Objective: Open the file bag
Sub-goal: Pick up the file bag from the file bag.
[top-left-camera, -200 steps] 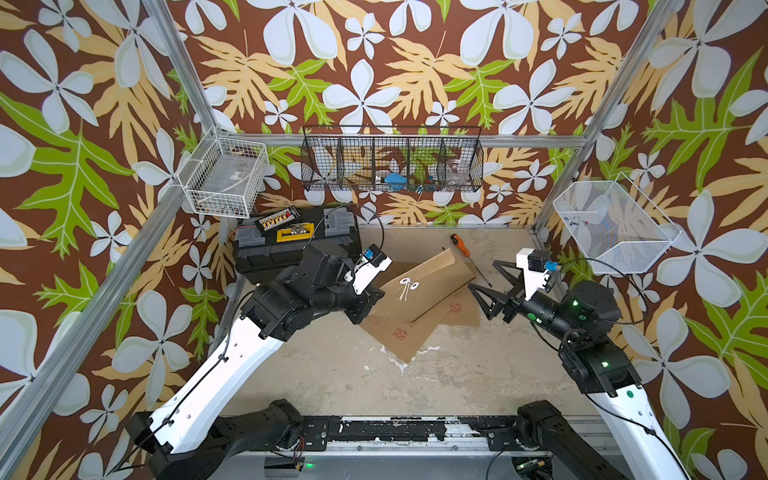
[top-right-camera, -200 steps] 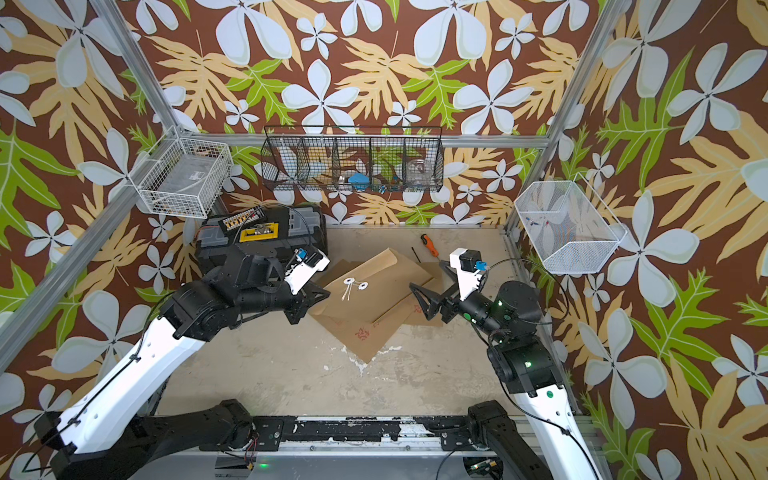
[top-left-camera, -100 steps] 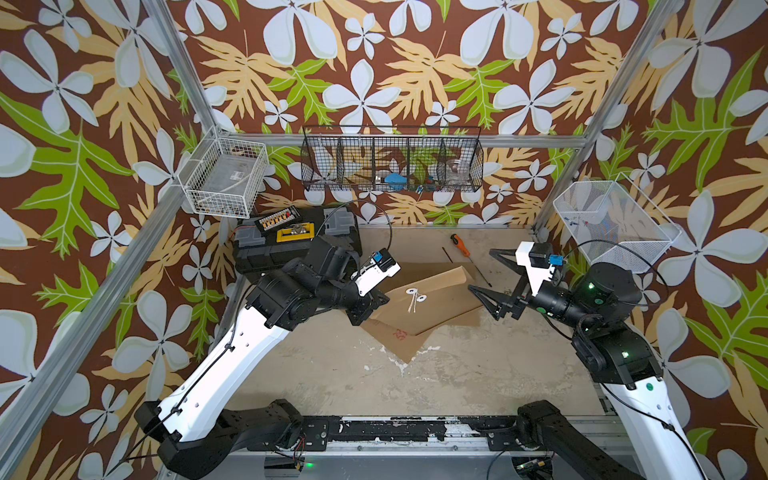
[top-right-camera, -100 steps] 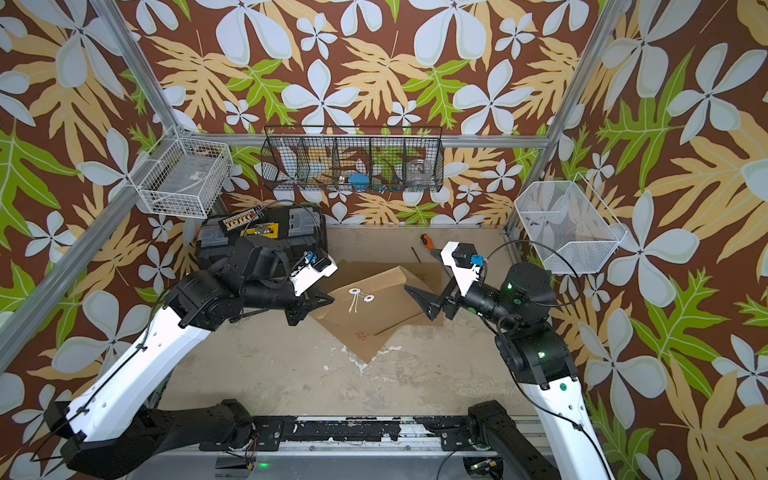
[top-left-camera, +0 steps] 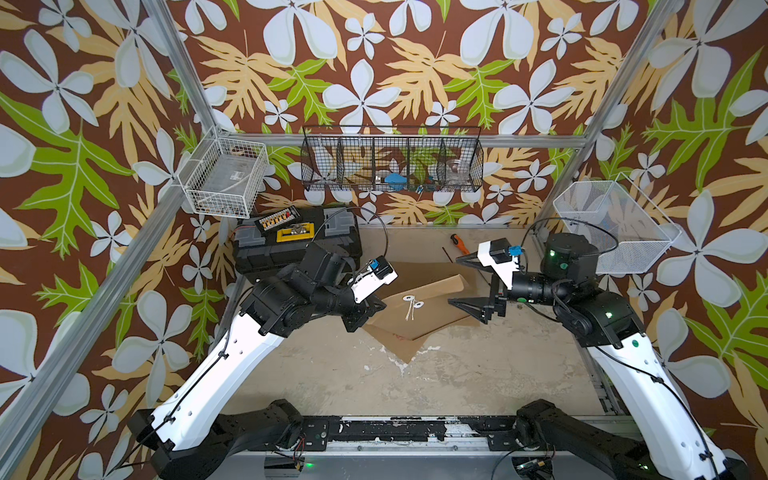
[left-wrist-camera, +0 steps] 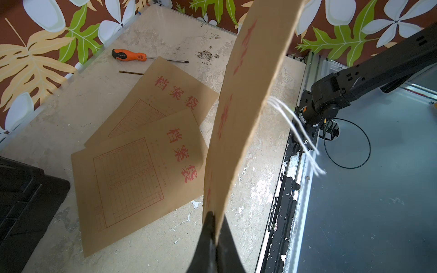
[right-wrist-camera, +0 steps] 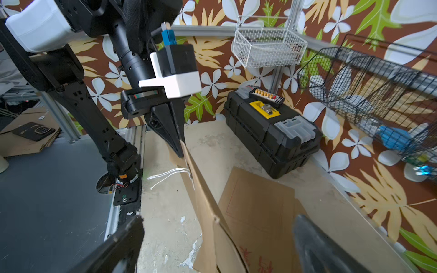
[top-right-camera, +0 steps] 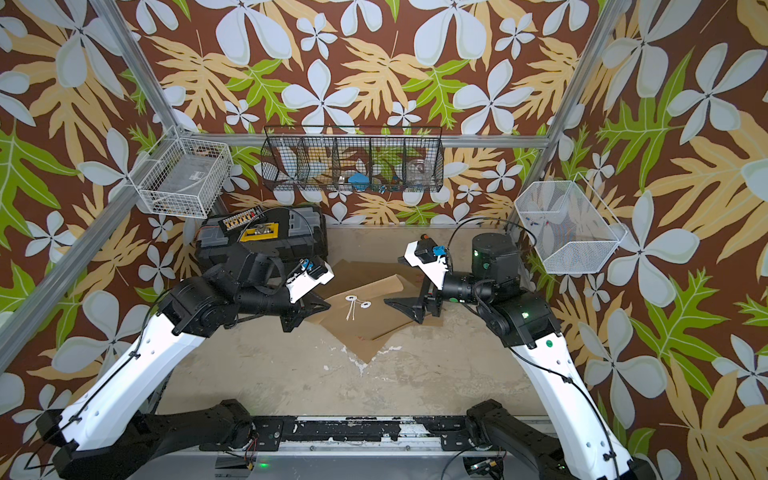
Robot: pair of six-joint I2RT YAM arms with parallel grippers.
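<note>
Brown file bag [top-left-camera: 440, 299], loose white strings [top-left-camera: 410, 311]

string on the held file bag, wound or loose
Loose: the white string trails free off the file bag pinched by the left gripper.

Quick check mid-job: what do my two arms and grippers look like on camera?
Both arms match: the left arm and right arm have white lower links and black joints, with thin black cables clipped along them. Each wrist carries a white camera mount with a blue plug. The left gripper and right gripper have black, pointed triangular fingers. Green lights glow on the right arm.
</note>
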